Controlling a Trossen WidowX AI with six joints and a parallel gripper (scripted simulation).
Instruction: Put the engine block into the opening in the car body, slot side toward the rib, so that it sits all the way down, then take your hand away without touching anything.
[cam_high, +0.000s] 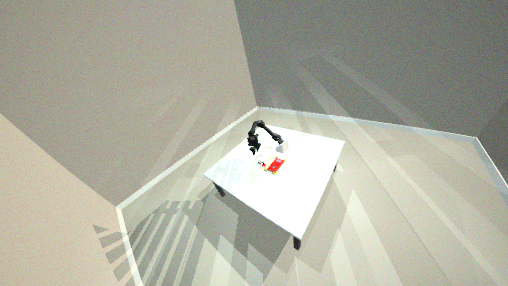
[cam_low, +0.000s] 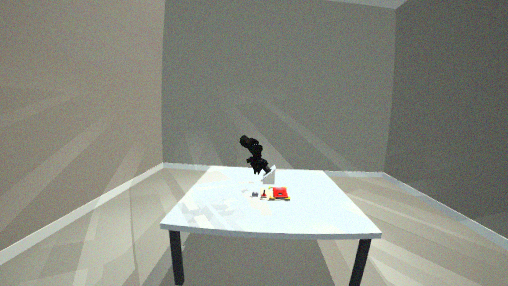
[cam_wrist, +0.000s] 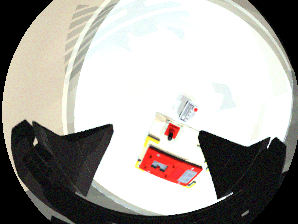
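Observation:
The red car body (cam_high: 276, 164) (cam_low: 281, 190) (cam_wrist: 172, 170) with yellow corners lies on the table. In the wrist view its top shows a dark-edged opening left of the middle and a pale grey patch at its right. A small grey block (cam_low: 255, 194) (cam_wrist: 187, 111), which looks like the engine block, lies apart from the body on the table, with a red dot beside it. Its slot and the rib are too small to tell. My gripper (cam_high: 254, 151) (cam_low: 258, 172) (cam_wrist: 157, 132) is open and empty, above the table and clear of the parts.
A small red part with a black knob (cam_wrist: 171, 134) (cam_low: 264, 194) stands between the grey block and the body, on a pale plate. A white box-like block (cam_high: 282, 146) (cam_low: 270, 176) stands at the arm's base. The table's front edge (cam_low: 270, 233) is farther forward.

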